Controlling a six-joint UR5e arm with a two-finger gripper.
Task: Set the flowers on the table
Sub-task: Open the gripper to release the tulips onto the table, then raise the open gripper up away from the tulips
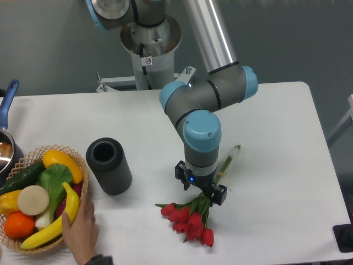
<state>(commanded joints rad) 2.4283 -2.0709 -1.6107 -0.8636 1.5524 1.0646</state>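
The flowers [187, 221], red tulip buds on thin green stems, lie on the white table [276, 121] at front centre, buds toward the front edge. Their stem ends [231, 154] stick out to the right of the wrist. My gripper [201, 190] points straight down over the middle of the stems. Its black fingers show below the blue wrist, but I cannot see whether they hold the stems. The buds touch the table.
A dark ribbed vase [108, 165] stands upright left of the arm. A wicker basket of fruit [41, 196] sits at the left edge, with a person's hand [81, 229] beside it. A pot with a blue handle [6, 105] is at the far left.
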